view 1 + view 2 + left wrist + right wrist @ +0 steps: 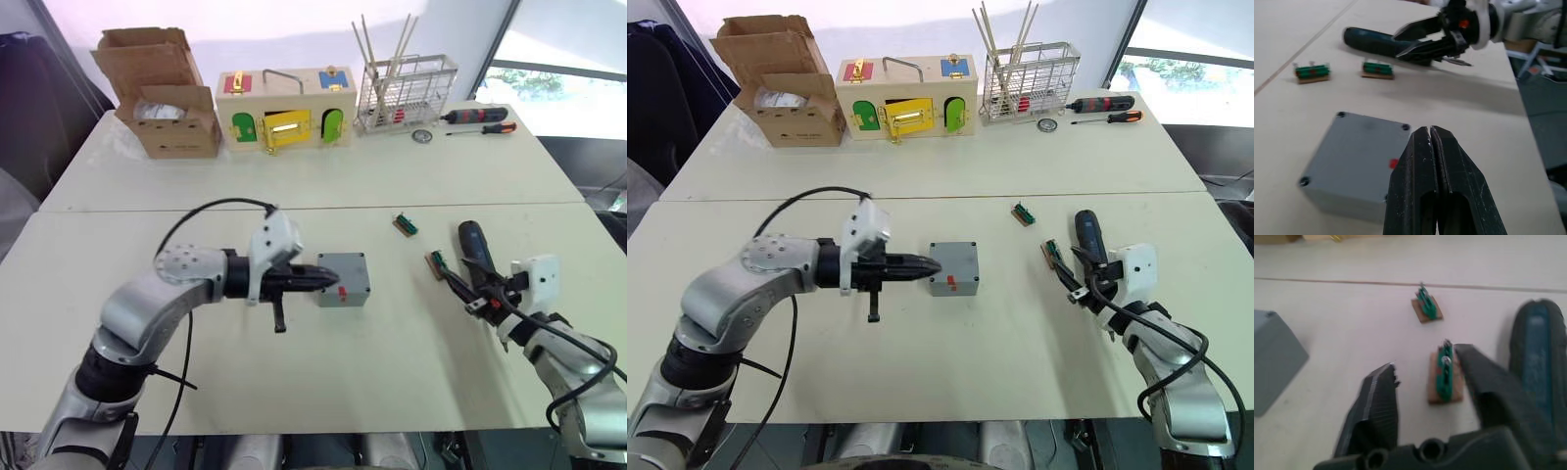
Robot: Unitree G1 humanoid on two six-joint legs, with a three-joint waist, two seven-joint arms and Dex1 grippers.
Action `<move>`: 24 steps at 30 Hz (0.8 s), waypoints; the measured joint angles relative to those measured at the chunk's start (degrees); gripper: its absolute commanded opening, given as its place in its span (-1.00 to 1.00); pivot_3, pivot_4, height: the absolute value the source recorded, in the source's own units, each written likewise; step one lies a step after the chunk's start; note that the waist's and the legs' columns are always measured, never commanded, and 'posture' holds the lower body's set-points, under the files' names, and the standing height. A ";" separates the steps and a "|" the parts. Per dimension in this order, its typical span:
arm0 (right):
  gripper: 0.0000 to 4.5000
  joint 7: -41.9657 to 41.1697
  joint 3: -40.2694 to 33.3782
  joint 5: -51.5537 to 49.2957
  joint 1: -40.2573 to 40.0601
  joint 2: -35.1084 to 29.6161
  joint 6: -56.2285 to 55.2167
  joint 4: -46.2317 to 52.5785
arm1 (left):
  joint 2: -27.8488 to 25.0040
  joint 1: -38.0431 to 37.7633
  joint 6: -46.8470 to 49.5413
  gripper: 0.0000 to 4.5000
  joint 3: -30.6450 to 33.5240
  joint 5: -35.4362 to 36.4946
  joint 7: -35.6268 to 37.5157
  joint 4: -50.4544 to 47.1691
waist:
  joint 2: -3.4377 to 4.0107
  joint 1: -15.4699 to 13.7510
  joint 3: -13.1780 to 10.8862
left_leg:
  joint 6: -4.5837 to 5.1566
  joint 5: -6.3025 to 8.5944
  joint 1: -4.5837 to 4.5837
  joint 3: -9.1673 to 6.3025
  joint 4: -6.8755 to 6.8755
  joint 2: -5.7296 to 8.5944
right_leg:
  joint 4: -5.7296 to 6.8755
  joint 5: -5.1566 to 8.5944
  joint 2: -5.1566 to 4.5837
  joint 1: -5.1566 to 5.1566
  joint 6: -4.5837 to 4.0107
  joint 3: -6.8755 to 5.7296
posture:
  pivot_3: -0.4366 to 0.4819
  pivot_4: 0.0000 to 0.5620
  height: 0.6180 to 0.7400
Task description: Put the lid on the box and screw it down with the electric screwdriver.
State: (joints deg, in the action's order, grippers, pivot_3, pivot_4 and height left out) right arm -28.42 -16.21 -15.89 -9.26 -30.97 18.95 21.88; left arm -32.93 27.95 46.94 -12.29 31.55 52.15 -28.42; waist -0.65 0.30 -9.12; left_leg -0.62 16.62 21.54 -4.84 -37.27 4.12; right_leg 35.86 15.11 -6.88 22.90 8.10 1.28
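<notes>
The grey box stands mid-table with the lid on top; the lid's corner screw holes show. My left gripper is shut and empty, its tips in the air above the box's left part beside a small red mark. The electric screwdriver, black with a dark blue body, lies flat on the table to the right. My right gripper is open right beside it, with the tool just outside one of its fingers. A small green block lies on the table between the open fingers.
Two small green terminal blocks on wooden bases lie between the box and the electric screwdriver. At the back stand a cardboard box, a wooden box with coloured doors and a wire rack. Two manual screwdrivers lie there too.
</notes>
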 measured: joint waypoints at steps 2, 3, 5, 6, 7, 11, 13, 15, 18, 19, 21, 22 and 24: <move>0.86 0.61 -0.05 -0.03 1.08 0.03 0.74 -1.01 | 0.88 1.37 -1.69 -1.00 -1.36 -1.16 0.37 1.65 | 0.00 0.09 0.00 | 0.00 0.00 -0.01 0.00 0.00 0.00 | 0.01 0.00 0.01 -0.01 0.00 -0.01 | -0.05 -0.47 0.84; 0.99 1.06 -0.05 -0.08 2.38 0.13 1.54 -2.16 | 1.46 2.05 -2.77 -1.00 -2.25 -1.79 0.54 2.82 | 0.00 0.14 0.00 | 0.00 0.00 -0.01 0.01 0.00 0.01 | -0.01 0.00 0.01 -0.01 0.00 0.00 | -0.05 -0.47 0.84; 0.99 1.43 -0.04 -0.47 4.45 0.27 2.68 -3.99 | 2.17 2.28 -4.07 -1.00 -3.28 -2.80 0.82 4.10 | 0.00 0.26 0.00 | 0.01 0.00 0.00 0.02 0.05 -0.01 | -0.02 0.01 0.02 0.02 0.00 0.00 | -0.05 -0.47 0.84; 0.99 1.52 -0.04 -0.79 5.14 0.36 3.28 -4.77 | 2.20 2.29 -4.52 -1.00 -3.83 -3.07 0.93 4.67 | 0.00 0.26 0.00 | 0.00 0.00 0.01 0.01 0.08 -0.02 | -0.02 0.01 0.03 0.06 0.00 -0.01 | -0.05 -0.47 0.84; 0.99 1.48 -0.04 -1.34 5.98 0.69 3.94 -5.65 | 2.23 2.29 -4.93 -1.00 -4.21 -3.41 1.14 5.20 | 0.00 0.26 0.00 | -0.01 -0.01 0.03 0.01 0.08 -0.02 | -0.02 0.01 0.03 0.08 0.00 -0.01 | -0.05 -0.47 0.84; 0.76 0.97 0.05 -3.92 8.17 1.28 7.08 -6.98 | 2.57 2.29 -5.83 -1.00 -4.92 -3.82 1.56 5.84 | 0.01 0.25 -0.01 | 0.01 0.00 0.05 0.02 0.04 -0.01 | 0.00 0.01 0.02 0.08 0.00 0.01 | -0.05 -0.47 0.84; 0.51 1.02 0.22 -4.04 8.83 1.31 7.43 -7.72 | 2.61 2.26 -5.97 -1.00 -4.91 -3.90 1.59 5.84 | 0.01 0.14 -0.01 | 0.01 0.00 0.05 0.02 0.02 -0.01 | 0.01 0.01 0.02 0.07 0.00 0.01 | -0.05 -0.47 0.84; 0.25 1.09 0.22 -4.02 9.57 1.31 7.68 -8.27 | 2.81 2.20 -5.97 -1.00 -4.92 -3.91 1.48 5.84 | 0.01 0.15 -0.01 | 0.01 0.00 0.05 0.02 0.02 -0.01 | 0.01 0.01 0.02 0.07 0.00 0.01 | -0.05 -0.47 0.84; 0.11 1.17 0.26 -3.99 9.98 1.31 7.89 -8.61 | 3.31 2.10 -5.96 -1.00 -4.92 -3.91 1.23 5.81 | 0.01 0.18 -0.01 | 0.01 0.00 0.05 0.02 0.02 -0.01 | 0.02 0.01 0.02 0.08 0.00 0.01 | -0.05 -0.47 0.84; 0.11 1.18 0.30 -3.98 10.04 1.31 7.98 -8.61 | 3.37 2.09 -5.94 -1.00 -4.92 -3.91 1.15 5.80 | 0.01 0.20 -0.01 | 0.01 0.00 0.05 0.02 0.02 -0.01 | 0.02 0.01 0.02 0.08 0.00 0.01 | -0.05 -0.47 0.84; 0.11 1.22 0.61 -3.80 10.15 1.30 8.19 -8.61 | 3.63 2.03 -5.92 -1.00 -4.91 -3.91 0.85 5.76 | 0.01 0.22 -0.01 | 0.01 0.00 0.04 0.02 0.02 -0.01 | 0.04 0.01 0.02 0.08 0.00 0.01 | -0.05 -0.47 0.84; 0.11 1.29 1.09 -3.46 10.29 1.26 8.22 -8.59 | 3.78 1.96 -5.93 -1.00 -4.92 -3.92 0.60 5.74 | 0.01 0.24 -0.01 | 0.01 0.00 0.04 0.02 0.02 -0.01 | 0.04 0.01 0.02 0.08 0.00 0.01 | -0.05 -0.47 0.84; 0.11 1.61 2.37 -2.90 10.59 1.18 8.69 -8.43 | 3.90 1.73 -5.93 -1.00 -4.92 -4.09 0.09 5.74 | 0.01 0.26 -0.01 | 0.01 0.00 0.03 0.02 0.02 -0.01 | 0.05 0.01 0.02 0.08 0.00 0.01 | -0.05 -0.47 0.84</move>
State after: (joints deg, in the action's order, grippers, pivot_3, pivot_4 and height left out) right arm -26.81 -13.84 -18.78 1.33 -29.80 27.63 13.45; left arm -29.03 29.68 41.01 -17.21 27.46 52.24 -22.68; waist -0.64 0.56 -9.12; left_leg -0.61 16.61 21.57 -4.81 -37.25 4.12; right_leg 35.92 15.12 -6.86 22.98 8.11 1.29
